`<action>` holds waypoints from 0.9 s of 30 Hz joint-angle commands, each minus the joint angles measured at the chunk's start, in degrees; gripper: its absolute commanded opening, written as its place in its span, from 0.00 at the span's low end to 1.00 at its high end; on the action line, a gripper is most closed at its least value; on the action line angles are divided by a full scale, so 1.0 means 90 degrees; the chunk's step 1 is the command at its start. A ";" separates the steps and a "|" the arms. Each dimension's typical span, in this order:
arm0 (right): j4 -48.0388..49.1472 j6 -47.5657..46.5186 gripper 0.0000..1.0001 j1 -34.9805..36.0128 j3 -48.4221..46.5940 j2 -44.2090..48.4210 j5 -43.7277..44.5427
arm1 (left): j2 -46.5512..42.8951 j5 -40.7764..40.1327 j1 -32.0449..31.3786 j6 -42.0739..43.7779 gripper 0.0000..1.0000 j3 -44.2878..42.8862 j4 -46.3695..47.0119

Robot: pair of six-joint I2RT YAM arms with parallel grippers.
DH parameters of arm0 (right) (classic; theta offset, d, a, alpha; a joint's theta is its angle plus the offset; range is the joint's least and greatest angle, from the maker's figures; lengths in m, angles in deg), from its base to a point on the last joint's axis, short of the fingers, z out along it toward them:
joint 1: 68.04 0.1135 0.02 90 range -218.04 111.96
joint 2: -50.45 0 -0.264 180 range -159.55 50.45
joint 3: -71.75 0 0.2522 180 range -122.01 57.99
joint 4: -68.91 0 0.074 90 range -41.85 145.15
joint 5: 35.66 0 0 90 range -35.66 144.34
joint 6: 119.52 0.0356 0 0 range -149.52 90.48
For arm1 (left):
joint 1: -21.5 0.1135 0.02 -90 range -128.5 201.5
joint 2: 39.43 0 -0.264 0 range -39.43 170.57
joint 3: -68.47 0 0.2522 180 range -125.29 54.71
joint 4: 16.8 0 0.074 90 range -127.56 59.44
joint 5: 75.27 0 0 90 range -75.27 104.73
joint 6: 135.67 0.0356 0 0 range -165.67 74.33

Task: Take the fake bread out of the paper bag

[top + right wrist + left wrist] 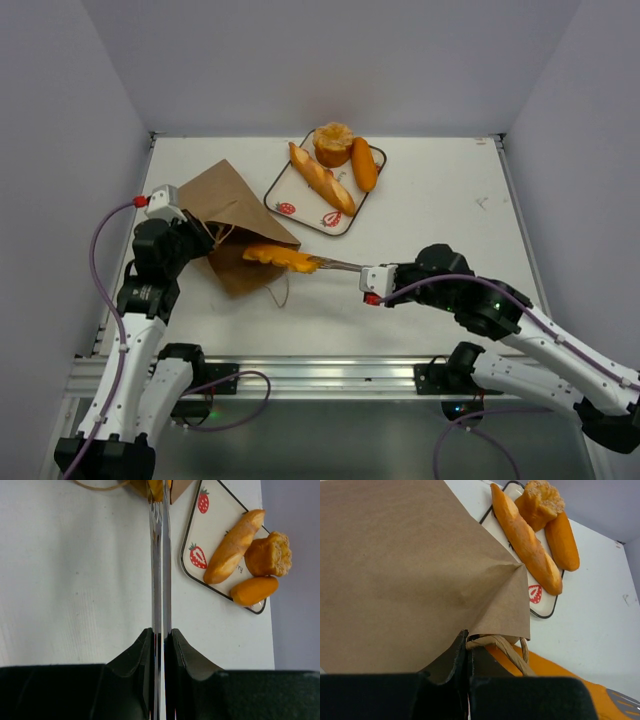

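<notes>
The brown paper bag [225, 200] [410, 570] lies on its side at the table's left, mouth facing right. My left gripper [190, 240] [468, 647] is shut on the bag's mouth edge, beside a cord handle [507, 650]. My right gripper [365, 272] [161, 635] is shut on metal tongs [338, 264] [160, 570]. The tong tips pinch an orange bread piece [280, 257] [545, 667] at the bag's mouth, half out. On the tray lie a baguette [322, 178] [527, 542] [232, 545], a round bun [333, 143] [540, 502] [267, 555] and an oval roll [364, 163] [562, 540] [254, 590].
The white strawberry-print tray [300, 195] [542, 614] [200, 530] sits at the back centre, just right of the bag. Another cord handle [280, 295] trails on the table in front of the bag. Grey walls close in the table on the left, back and right.
</notes>
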 commanded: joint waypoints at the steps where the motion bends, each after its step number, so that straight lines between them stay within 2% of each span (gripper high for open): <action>1: 0.0153 0.0246 0.00 -0.0223 -0.0091 0.0239 -0.0092 | 0.0183 -0.0716 0.0007 0.0313 0.00 -0.0241 0.0354; 8: 0.0173 0.0431 0.00 -0.0682 -0.0237 0.0405 0.0093 | 0.0720 -0.0707 0.0007 0.0333 0.00 -0.0348 0.0647; 17: 0.0192 0.0500 0.00 -0.0878 -0.0491 0.0366 0.0493 | 0.1735 -0.0502 0.0017 0.0430 0.00 -0.0388 0.0998; 23: 0.0709 0.0548 0.00 -0.1024 -0.0501 0.0201 0.1283 | 0.1805 -0.0288 0.0026 0.0528 0.00 -0.0358 0.1067; 27: 0.0983 0.0773 0.00 -0.1287 -0.0540 -0.0209 0.1392 | 0.1483 -0.0043 0.0026 0.0616 0.00 -0.0280 0.1116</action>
